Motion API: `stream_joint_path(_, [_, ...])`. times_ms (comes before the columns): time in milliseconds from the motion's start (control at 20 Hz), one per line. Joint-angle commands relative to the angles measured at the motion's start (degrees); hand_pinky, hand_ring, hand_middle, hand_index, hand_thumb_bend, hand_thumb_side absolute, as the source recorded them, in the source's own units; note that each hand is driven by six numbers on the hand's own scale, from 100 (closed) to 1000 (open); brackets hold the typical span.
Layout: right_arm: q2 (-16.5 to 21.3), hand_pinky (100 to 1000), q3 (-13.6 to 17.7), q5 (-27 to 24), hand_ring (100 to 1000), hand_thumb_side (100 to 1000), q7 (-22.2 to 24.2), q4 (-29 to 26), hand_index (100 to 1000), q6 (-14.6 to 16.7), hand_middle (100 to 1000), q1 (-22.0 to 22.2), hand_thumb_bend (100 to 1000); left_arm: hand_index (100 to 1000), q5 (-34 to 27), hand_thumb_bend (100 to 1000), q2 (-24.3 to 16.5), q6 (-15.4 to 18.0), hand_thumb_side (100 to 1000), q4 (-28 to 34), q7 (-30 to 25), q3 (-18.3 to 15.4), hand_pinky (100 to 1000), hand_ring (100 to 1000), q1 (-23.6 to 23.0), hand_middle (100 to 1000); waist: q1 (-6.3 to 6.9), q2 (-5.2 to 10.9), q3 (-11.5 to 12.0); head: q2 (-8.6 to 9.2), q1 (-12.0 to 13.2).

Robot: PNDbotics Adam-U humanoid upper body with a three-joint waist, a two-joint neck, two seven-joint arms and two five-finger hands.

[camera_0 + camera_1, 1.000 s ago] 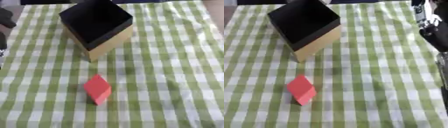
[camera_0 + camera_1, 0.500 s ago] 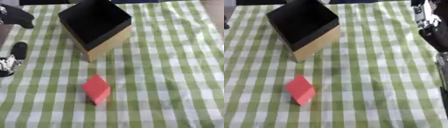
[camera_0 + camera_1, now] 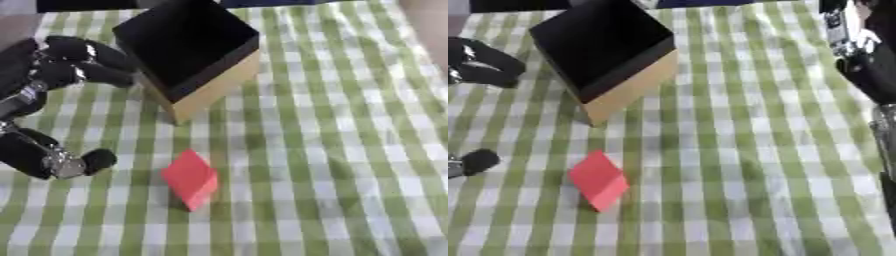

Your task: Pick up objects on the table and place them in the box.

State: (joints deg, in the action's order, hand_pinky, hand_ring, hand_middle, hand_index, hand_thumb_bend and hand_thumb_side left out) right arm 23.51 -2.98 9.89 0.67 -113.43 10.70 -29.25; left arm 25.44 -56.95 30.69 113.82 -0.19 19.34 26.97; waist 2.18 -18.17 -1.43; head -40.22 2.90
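Worktop [image 3: 350, 125] covered w/ green-white check cloth. Box [image 3: 188, 47] sits at far centre-left, turned corner-on: black interior, tan outer walls, open top. Red block [image 3: 191, 177] lies on the cloth nearer than the box, well apart from it, tilted diamond-wise. No legible writing or labels on box or block.

Left hand [image 3: 61, 70] over left edge of worktop, beside the box; fingers spread apart, curled round nothing, thumb tip [image 3: 98, 160] just left of the block, not touching. Right hand [image 3: 868, 55] at upper right edge, dark w/ silver parts; finger state: cannot tell.
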Motion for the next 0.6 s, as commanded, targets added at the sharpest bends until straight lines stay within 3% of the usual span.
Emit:
stream_joint_path(50, [0.6,805,-0.1,-0.7,812,701,0.4,-1.2,709,0.1,532,-1.0,100,859,2.7,535,-2.1,-1.3,621,0.8,-2.6,2.8,718,770,2.5,791,0.06,1.14,0.0,-0.01,0.2])
stream_joint_path(400, [0.6,805,-0.3,-1.0,812,703,0.7,-1.2,708,-0.1,530,-1.1,100,875,8.8,564,-0.6,-5.0,585,0.8,-8.8,9.4,755,833,6.1,803,0.19,1.03,-0.3,0.04,0.2])
stream_joint_path(600, [0.5,804,-0.4,-1.2,810,703,0.9,-1.2,707,-0.2,529,-1.0,100,884,12.2,499,0.8,-6.0,543,0.8,-12.5,11.8,766,854,7.9,823,0.28,0.94,-0.4,0.12,0.1])
